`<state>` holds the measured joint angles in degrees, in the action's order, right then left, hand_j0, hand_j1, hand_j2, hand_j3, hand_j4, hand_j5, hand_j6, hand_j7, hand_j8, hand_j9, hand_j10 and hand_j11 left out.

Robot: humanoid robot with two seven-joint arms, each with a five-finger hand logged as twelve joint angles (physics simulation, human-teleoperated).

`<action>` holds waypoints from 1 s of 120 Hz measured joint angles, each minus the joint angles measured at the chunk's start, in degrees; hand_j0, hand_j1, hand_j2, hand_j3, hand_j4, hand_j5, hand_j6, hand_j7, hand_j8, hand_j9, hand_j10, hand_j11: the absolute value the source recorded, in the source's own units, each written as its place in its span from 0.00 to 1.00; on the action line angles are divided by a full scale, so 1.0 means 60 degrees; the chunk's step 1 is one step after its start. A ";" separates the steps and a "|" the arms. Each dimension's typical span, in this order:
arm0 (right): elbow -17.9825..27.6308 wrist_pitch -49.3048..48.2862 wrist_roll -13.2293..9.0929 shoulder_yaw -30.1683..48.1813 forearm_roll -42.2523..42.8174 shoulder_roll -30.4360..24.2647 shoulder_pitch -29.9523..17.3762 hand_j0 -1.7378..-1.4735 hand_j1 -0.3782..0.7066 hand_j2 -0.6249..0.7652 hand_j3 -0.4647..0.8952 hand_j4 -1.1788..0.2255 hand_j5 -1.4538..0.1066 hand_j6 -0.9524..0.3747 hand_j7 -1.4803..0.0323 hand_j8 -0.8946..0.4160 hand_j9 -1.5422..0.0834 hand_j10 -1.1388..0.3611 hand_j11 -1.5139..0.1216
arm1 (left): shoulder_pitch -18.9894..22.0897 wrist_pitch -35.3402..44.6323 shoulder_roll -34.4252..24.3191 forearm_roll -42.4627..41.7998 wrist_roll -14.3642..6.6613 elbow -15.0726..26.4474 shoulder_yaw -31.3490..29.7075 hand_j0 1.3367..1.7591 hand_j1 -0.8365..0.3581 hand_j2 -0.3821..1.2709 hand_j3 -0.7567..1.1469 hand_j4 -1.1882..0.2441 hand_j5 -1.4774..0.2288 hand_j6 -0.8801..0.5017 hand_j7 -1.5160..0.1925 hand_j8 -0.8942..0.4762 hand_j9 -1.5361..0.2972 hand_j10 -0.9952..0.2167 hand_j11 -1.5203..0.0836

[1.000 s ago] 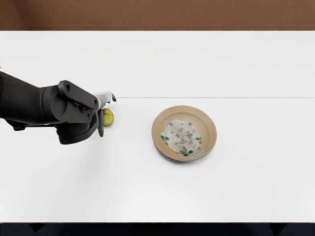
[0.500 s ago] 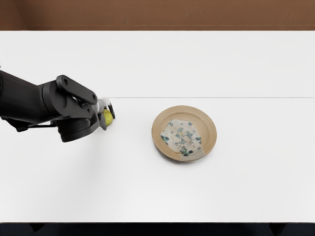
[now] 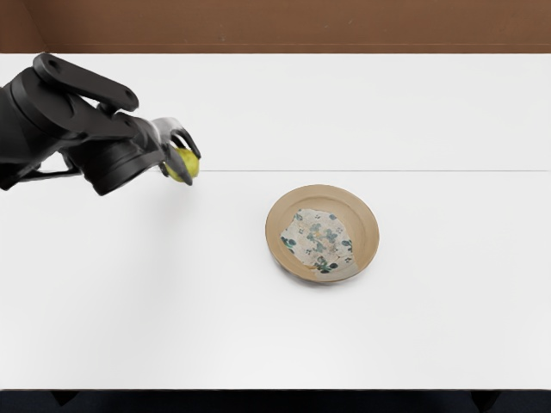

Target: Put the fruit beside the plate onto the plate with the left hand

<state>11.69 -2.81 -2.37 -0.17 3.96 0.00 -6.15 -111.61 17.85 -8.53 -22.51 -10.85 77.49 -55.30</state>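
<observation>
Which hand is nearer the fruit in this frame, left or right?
Left. The left hand is closed around the fruit, well to the left of the plate. The right hand is out of view, so its position cannot be given.

The matte black left arm [image 3: 39, 120] comes in from the picture's edge at about ten o'clock and reaches toward three o'clock. Its forearm is thick and blocky, with a flat dark link lying slantwise across the top. The black five-finger left hand [image 3: 129, 157] sits at the arm's three o'clock end, in the ten o'clock part of the view. Its dark fingers [image 3: 183, 140], pale grey near the knuckles, curl downward and close round a small round yellow-green fruit [image 3: 186, 163]. The fruit shows between them on the hand's three o'clock side.
</observation>
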 joint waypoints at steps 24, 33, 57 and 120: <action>0.0000 0.0000 0.0000 0.0000 0.0000 0.0000 -0.0001 0.30 0.04 0.45 0.34 0.83 0.92 0.71 0.97 0.67 0.94 0.75 0.91 | 0.0217 -0.1857 -0.0215 -0.0109 0.0048 -0.0047 0.2441 0.74 0.29 0.54 0.40 0.45 0.06 0.54 0.13 0.56 0.18 0.33 0.23; 0.0000 0.0000 0.0000 0.0000 0.0000 0.0000 -0.0001 0.30 0.04 0.45 0.34 0.83 0.92 0.71 0.97 0.67 0.94 0.75 0.91 | 0.0234 -0.2258 -0.0195 -0.0036 0.0035 -0.0116 0.2942 0.74 0.35 0.61 0.40 0.40 0.07 0.53 0.13 0.53 0.17 0.28 0.22; -0.0001 0.0000 0.0000 0.0000 0.0000 0.0000 0.0000 0.30 0.04 0.45 0.34 0.83 0.92 0.71 0.97 0.67 0.94 0.75 0.91 | 0.0597 -0.2586 -0.0176 0.0294 0.0023 -0.0234 0.3607 0.74 0.39 0.67 0.40 0.30 0.12 0.42 0.18 0.38 0.19 0.18 0.22; -0.0001 0.0000 0.0000 0.0000 0.0000 0.0000 0.0000 0.30 0.04 0.45 0.34 0.83 0.92 0.71 0.97 0.67 0.94 0.75 0.91 | 0.0947 -0.2763 -0.0087 0.0583 -0.0072 -0.0510 0.3705 0.76 0.89 0.29 0.40 0.74 0.76 0.58 0.78 0.59 0.74 0.72 0.84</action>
<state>11.69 -2.81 -2.37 -0.18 3.95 0.00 -6.15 -105.94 1.27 -9.05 -19.01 -11.28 74.43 -33.08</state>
